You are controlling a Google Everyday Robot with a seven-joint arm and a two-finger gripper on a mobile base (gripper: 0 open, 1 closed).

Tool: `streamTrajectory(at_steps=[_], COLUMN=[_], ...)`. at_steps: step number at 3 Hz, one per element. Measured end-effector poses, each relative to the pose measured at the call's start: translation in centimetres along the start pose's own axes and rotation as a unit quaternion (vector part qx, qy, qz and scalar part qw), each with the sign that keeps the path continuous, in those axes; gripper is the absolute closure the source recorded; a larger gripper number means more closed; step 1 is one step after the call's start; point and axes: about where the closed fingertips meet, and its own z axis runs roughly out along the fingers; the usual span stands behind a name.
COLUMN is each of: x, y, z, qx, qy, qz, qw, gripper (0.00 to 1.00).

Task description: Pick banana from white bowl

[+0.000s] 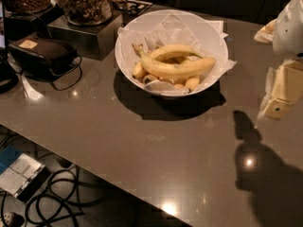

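Note:
The white bowl (pixel 137 37) stands on the dark table, lined with crumpled white paper. In it lies the long, gently curved yellow banana (pixel 177 68), its stem pointing up-left. A shorter arched banana (pixel 173 51) lies behind it, and small stubby bananas (pixel 191 83) lie underneath. My gripper (pixel 279 100) hangs at the right edge of the view, above the table and well right of the bowl, holding nothing that I can see.
Two glass jars of brown snacks (pixel 85 4) stand on a metal block at the back left. A dark box (pixel 45 53) with a cable lies left of the bowl. The table's front edge runs diagonally, with cables on the floor (pixel 52 197) below.

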Motion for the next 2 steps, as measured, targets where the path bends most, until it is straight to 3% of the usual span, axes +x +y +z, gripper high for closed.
streamTrajectory(at_steps=[1, 2], x=[0.0, -2.0], y=[0.0, -0.8], z=[0.0, -0.3], qx=[0.000, -0.008], qy=[0.000, -0.006], qz=[0.000, -0.015], qw=[1.0000, 0.9998], gripper=[0.00, 0.00])
